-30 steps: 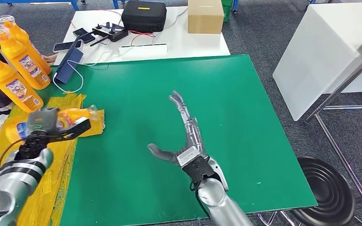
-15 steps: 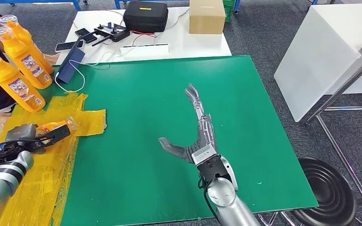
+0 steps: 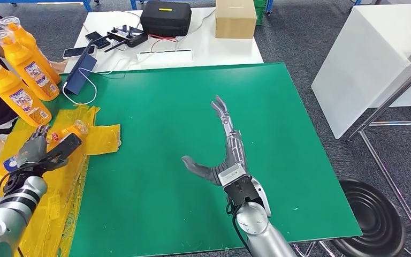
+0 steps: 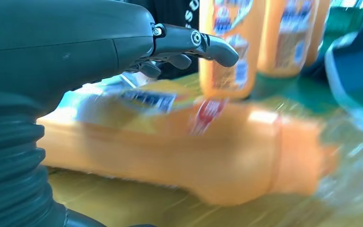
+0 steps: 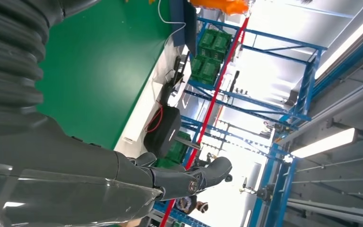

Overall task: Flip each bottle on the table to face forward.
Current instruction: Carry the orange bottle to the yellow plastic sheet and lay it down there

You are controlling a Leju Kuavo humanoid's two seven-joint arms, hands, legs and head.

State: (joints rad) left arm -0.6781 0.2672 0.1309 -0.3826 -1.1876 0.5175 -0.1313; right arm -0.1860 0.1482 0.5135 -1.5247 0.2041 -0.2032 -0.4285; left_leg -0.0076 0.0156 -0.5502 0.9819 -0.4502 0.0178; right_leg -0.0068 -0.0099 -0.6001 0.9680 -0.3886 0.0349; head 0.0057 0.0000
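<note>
At the far left three upright bottles (image 3: 16, 91) stand at the desk (image 3: 192, 134) edge. Just beside them the lying bottle (image 3: 59, 136) rests on the yellow plastic sheet (image 3: 99, 136), cap toward the green mat. Your left hand (image 3: 40, 150) hovers over its body with the fingers spread and nothing held — draw it away, still open, so the bottle doesn't roll. Further right, your right hand (image 3: 222, 152) is held open and raised over the mat — leave it parked there, well apart.
</note>
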